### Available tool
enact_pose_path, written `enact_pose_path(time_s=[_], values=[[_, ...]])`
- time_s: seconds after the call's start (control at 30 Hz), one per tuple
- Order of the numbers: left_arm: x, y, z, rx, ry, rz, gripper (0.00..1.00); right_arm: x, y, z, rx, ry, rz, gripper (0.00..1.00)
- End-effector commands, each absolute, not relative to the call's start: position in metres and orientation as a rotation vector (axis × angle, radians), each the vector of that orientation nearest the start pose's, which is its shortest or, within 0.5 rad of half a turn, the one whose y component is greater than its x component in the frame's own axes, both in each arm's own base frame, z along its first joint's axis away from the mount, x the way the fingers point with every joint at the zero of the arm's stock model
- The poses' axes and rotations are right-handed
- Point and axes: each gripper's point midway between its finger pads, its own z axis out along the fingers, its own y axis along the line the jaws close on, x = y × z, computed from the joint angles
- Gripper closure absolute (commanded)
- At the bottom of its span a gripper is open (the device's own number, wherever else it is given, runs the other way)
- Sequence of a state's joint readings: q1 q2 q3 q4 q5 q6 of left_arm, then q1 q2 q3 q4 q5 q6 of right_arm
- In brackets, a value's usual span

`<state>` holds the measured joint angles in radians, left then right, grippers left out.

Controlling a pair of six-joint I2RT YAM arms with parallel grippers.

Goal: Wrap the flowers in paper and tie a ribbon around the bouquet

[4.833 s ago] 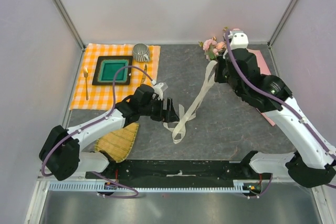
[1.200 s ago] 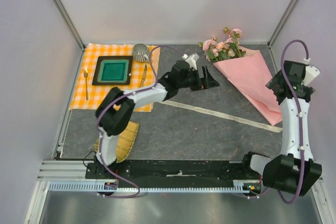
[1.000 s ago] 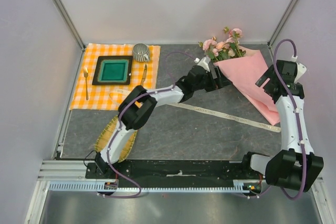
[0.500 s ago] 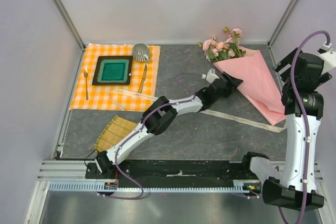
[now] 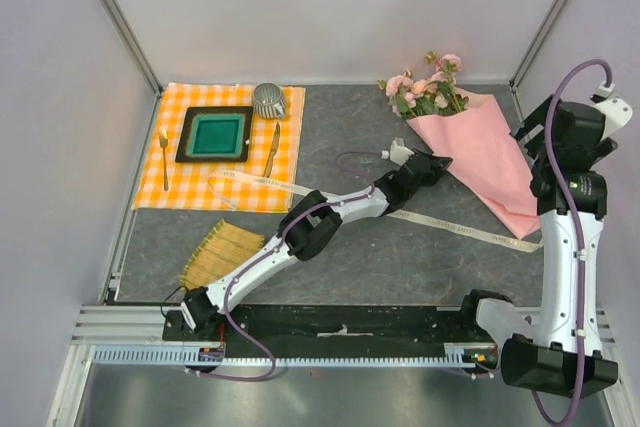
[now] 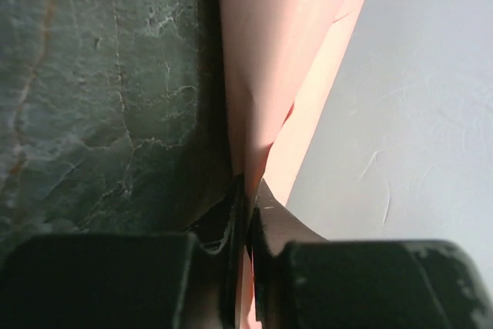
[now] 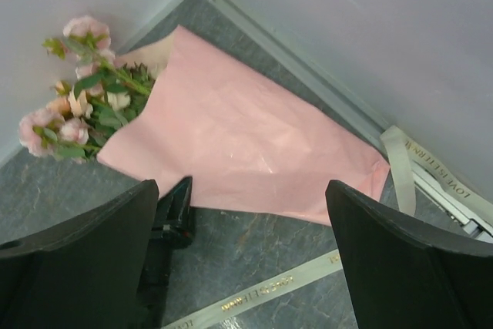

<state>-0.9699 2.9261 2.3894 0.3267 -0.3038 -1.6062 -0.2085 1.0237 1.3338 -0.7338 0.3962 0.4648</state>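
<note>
Pink paper [image 5: 485, 159] newly pinched, left tool [image 6: 248, 190].

The ribbon [image 7: 262, 290] carries printed gold lettering, small but partly readable.

Quick colour rundown: the paper [image 5: 490, 162] is plain soft pink, no print. The flowers [image 5: 425, 87] are pale pink with green stems and leaves. The ribbon [image 5: 470, 232] is cream with tiny gold-ish lettering along it. The counter [image 5: 400, 267] is dark grey, marbled with lighter veins.

Then there's an orange-and-white checked cloth [image 5: 180, 187], a green tray [image 5: 187, 137] with a black rim, a silvery cup [image 5: 268, 100], a gold fork [image 5: 163, 157] and knife [image 5: 272, 147], plus a yellow-green woven mat [image 5: 222, 252].

The left arm [image 5: 260, 262] and right arm [image 5: 560, 277] are white with black joints and purple cables [image 5: 570, 77]. The left fingers [image 6: 281, 225] and right fingers [image 7: 400, 267] are black.
</note>
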Motion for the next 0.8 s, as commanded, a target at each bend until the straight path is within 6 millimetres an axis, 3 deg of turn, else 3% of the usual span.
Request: enact_pose_path(time_s=[0.0,0.07,0.17,0.2,0.27,0.3,0.33,0.4,0.5,0.57,0.6,0.63,0.7,0.77], values=[[0.467,-0.612,0.086,-0.874,1.734,-1.627,0.94,0.317,-0.095,0.292,0.755,1.901,-0.141,0.02],[0.478,-0.595,0.106,-0.826,1.724,-1.623,0.98,0.330,-0.083,0.267,0.680,1.986,-0.078,0.02],[0.490,-0.569,0.116,-0.771,1.733,-1.640,0.98,0.358,-0.073,0.233,0.585,2.087,-0.008,0.02],[0.499,-0.556,0.124,-0.751,1.709,-1.665,0.98,0.368,-0.069,0.212,0.566,2.164,0.018,0.02],[0.501,-0.543,0.112,-0.735,1.749,-1.649,0.98,0.384,-0.068,0.206,0.551,2.195,0.041,0.02],[0.507,-0.533,0.115,-0.702,1.765,-1.674,0.98,0.393,-0.062,0.187,0.530,2.260,0.086,0.02],[0.507,-0.530,0.114,-0.669,1.783,-1.698,0.98,0.401,-0.062,0.188,0.525,2.263,0.101,0.02],[0.510,-0.515,0.109,-0.629,1.832,-1.739,0.98,0.412,-0.059,0.169,0.508,2.315,0.133,0.02],[0.512,-0.491,0.100,-0.590,1.871,-1.765,0.98,0.422,-0.069,0.141,0.507,2.358,0.092,0.02],[0.513,-0.482,0.093,-0.534,1.938,-1.760,0.98,0.428,-0.068,0.128,0.487,2.379,0.180,0.02],[0.514,-0.473,0.091,-0.516,1.962,-1.773,0.98,0.430,-0.081,0.112,0.540,2.375,0.238,0.02],[0.514,-0.468,0.089,-0.508,1.975,-1.783,0.98,0.435,-0.062,0.113,0.527,2.341,0.463,0.02],[0.511,-0.459,0.084,-0.474,2.021,-1.812,0.98,0.446,-0.063,0.096,0.529,2.303,0.594,0.02],[0.510,-0.455,0.080,-0.444,2.046,-1.820,0.98,0.448,-0.048,0.087,0.481,2.318,0.727,0.02]])
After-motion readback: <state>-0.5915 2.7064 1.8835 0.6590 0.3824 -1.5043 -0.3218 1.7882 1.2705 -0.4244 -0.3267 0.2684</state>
